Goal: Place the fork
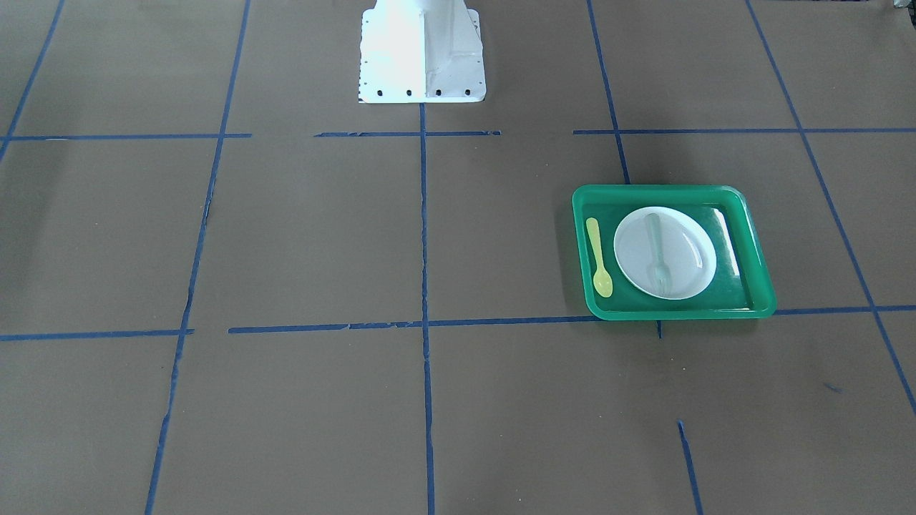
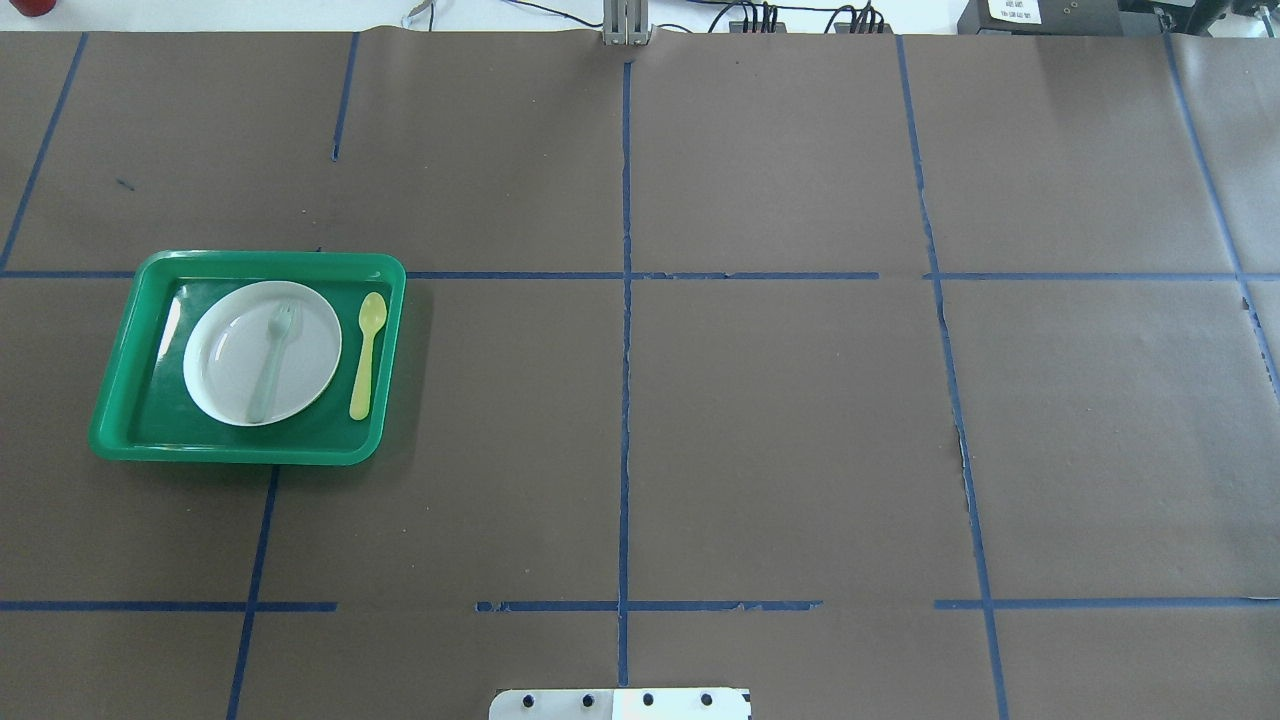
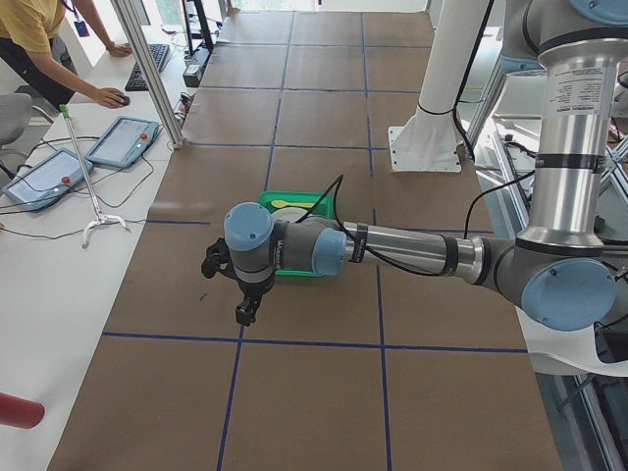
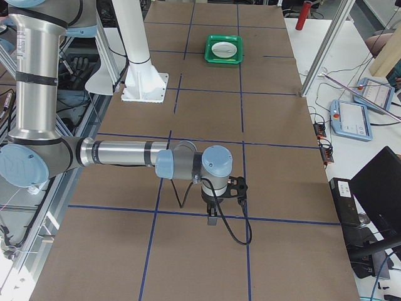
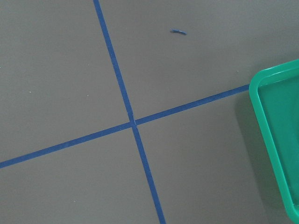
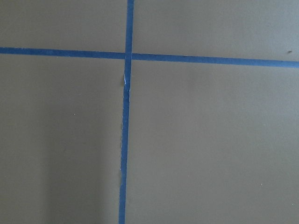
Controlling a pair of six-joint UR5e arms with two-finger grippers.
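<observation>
The pale translucent fork (image 1: 657, 250) lies on the white plate (image 1: 690, 247) inside the green tray (image 1: 673, 192), tines pointing away from the robot. It also shows in the overhead view (image 2: 272, 360) on the plate (image 2: 225, 355) in the tray (image 2: 270, 260). My left gripper (image 3: 245, 312) shows only in the exterior left view, hanging above the table short of the tray; I cannot tell whether it is open or shut. My right gripper (image 4: 212, 219) shows only in the exterior right view, far from the tray (image 4: 224, 49); its state I cannot tell either.
A yellow spoon (image 1: 598, 257) lies in the tray beside the plate. The white robot base (image 1: 422, 50) stands at the table's middle edge. Blue tape lines cross the brown table. An operator (image 3: 39, 39) and tablets (image 3: 123, 139) are at a side desk.
</observation>
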